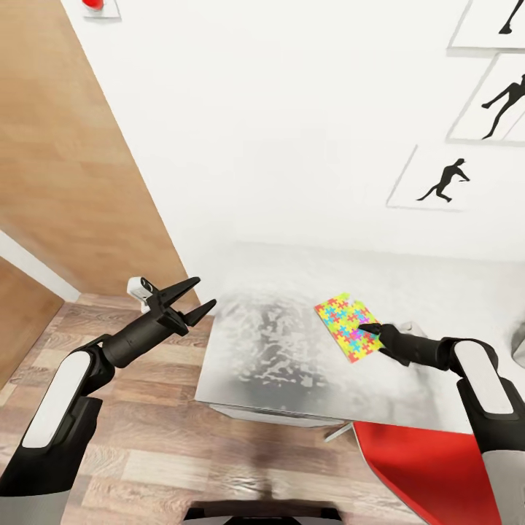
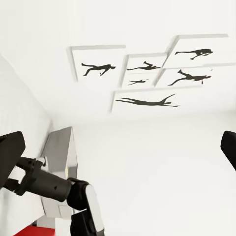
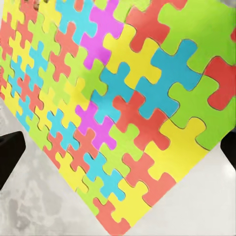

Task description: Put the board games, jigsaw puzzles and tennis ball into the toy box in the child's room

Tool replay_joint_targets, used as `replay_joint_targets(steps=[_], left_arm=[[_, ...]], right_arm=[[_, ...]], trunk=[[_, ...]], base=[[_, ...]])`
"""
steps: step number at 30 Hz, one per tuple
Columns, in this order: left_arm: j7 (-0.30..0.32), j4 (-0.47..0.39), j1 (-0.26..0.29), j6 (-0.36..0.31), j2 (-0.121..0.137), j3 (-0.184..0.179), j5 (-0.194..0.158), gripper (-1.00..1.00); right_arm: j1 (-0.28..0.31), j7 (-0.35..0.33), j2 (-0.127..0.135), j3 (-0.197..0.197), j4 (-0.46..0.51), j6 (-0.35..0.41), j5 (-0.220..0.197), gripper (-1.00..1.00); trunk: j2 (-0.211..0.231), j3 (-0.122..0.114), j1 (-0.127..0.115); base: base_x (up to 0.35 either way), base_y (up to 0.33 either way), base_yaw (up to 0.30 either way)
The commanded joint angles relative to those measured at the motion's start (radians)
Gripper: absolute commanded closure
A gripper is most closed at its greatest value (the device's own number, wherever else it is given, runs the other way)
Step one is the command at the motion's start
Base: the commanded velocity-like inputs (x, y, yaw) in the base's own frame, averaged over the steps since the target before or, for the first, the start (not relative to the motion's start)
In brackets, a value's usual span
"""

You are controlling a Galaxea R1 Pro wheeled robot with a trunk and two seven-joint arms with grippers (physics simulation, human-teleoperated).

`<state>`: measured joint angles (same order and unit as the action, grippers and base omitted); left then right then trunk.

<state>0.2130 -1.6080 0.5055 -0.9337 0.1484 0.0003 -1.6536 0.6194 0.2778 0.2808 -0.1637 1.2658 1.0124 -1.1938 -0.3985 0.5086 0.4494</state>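
A jigsaw puzzle, a thin sheet of yellow, pink, blue and green pieces, lies on the table, a pale grey mottled top. My right gripper is at the puzzle's near right edge with its fingertips touching or just over it. In the right wrist view the puzzle is very close, with a dark fingertip at each side edge, far apart, so this gripper is open. My left gripper hangs open and empty over the floor, left of the table's corner.
A red chair stands at the table's near right edge. Black silhouette pictures hang on the white wall behind. A wooden wardrobe door and wood-plank floor are at the left. A red wall button is high up.
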Motion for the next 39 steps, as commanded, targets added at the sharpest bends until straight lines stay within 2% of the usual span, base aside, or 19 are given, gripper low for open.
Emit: replay_joint_targets(steps=[1, 11, 17, 25, 28, 32, 39], left_arm=[[0.006, 0.000, 0.001, -0.002, 0.000, 0.000, 0.005, -1.00], [0.006, 0.000, 0.001, -0.002, 0.000, -0.001, 0.006, -1.00], [0.005, 0.000, 0.000, -0.002, 0.000, -0.002, 0.006, -1.00], [0.005, 0.000, 0.001, -0.002, 0.000, -0.001, 0.006, -1.00], [0.005, 0.001, 0.000, -0.002, 0.000, -0.001, 0.007, -1.00], [0.005, 0.001, 0.000, -0.002, 0.000, 0.000, 0.007, -1.00], [0.005, 0.002, -0.001, -0.002, 0.000, 0.000, 0.008, -1.00]], right_arm=[[0.007, 0.011, 0.003, -0.001, -0.011, 0.000, -0.002, -1.00], [0.039, 0.012, 0.034, -0.002, -0.078, -0.043, 0.001, -1.00], [0.043, 0.012, 0.044, -0.002, -0.087, -0.056, 0.003, -1.00], [0.040, 0.015, 0.087, -0.004, -0.073, -0.063, 0.003, -1.00], [0.036, 0.016, 0.107, -0.020, -0.066, -0.061, 0.003, -1.00], [0.034, 0.016, 0.119, -0.045, -0.062, -0.057, 0.004, -1.00], [0.039, 0.016, 0.129, -0.065, -0.068, -0.056, 0.006, -1.00]], trunk=[[-0.002, 0.001, 0.001], [-0.002, 0.001, 0.001], [-0.002, 0.001, 0.001], [-0.002, 0.001, 0.001], [-0.002, 0.001, 0.001], [-0.002, 0.001, 0.001], [-0.002, 0.001, 0.001]], base=[[0.000, 0.000, 0.012], [0.000, 0.000, 0.006], [0.000, 0.000, 0.001], [0.028, 0.000, 0.000], [0.019, 0.000, 0.000], [0.011, 0.000, 0.000], [0.004, 0.000, 0.000]])
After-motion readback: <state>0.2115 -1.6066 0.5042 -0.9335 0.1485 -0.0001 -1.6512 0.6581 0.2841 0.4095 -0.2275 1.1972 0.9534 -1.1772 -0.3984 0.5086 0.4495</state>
